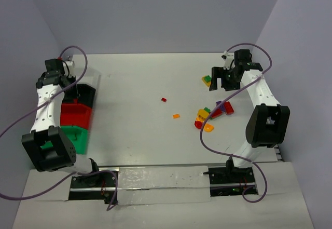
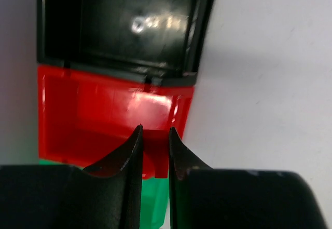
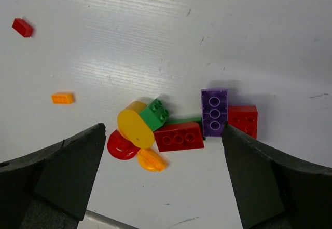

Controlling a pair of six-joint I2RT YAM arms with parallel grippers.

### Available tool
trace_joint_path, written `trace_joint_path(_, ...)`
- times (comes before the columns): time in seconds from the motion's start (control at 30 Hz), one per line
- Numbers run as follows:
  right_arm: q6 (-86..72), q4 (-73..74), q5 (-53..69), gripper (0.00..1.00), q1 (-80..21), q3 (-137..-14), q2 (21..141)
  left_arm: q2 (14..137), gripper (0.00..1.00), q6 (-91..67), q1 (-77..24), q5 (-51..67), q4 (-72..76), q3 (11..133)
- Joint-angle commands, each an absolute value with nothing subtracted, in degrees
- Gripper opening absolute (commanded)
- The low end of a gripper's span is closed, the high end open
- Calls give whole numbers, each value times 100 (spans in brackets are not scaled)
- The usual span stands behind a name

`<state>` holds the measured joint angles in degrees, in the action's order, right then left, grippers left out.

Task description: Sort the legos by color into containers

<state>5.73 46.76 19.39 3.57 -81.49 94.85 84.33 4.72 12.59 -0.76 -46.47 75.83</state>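
My left gripper (image 2: pixel 154 135) is shut on a small red lego (image 2: pixel 156 153) and holds it above the red bin (image 2: pixel 98 115); it hangs over the row of bins at the left (image 1: pixel 71 87). The black bin (image 2: pixel 119 26) lies beyond the red one, the green bin (image 2: pixel 153 203) nearer. My right gripper (image 3: pixel 163 131) is open above a pile of legos (image 1: pixel 210 116): a purple brick (image 3: pixel 214 112), a red brick (image 3: pixel 179 136), a yellow rounded piece (image 3: pixel 135 126), a green brick (image 3: pixel 154 113), a red disc (image 3: pixel 119 147) and an orange piece (image 3: pixel 150 160).
A small red lego (image 1: pixel 164 99) and a small orange lego (image 1: pixel 176 116) lie alone mid-table. A yellow and green piece (image 1: pixel 207 80) lies by my right gripper (image 1: pixel 223 78). The bins, black (image 1: pixel 85 95), red (image 1: pixel 75 116) and green (image 1: pixel 77 138), line the left edge.
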Motion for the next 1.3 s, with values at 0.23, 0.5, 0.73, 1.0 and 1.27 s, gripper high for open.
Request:
trace_joint_path(0.23, 720, 4789, 1978, 100, 246, -8691, 9694, 8386, 0, 773, 2316, -756, -4065, 6763)
trace_joint_path(0.5, 710, 4955, 1988, 100, 237, -8961, 9826, 8521, 4, 906, 2550, -694, -3606, 6371)
trace_joint_path(0.73, 694, 4875, 1971, 100, 220, -8818, 9750, 8628, 51, 952, 2558, -502, -3580, 6668)
trace_joint_path(1.0, 683, 4814, 1977, 100, 220, -8754, 9698, 8346, 55, 975, 2003, -54, -3943, 7792)
trace_joint_path(1.27, 579, 4851, 2100, 100, 273, -8619, 9667, 8309, 49, 666, -1691, 551, -3555, 7881)
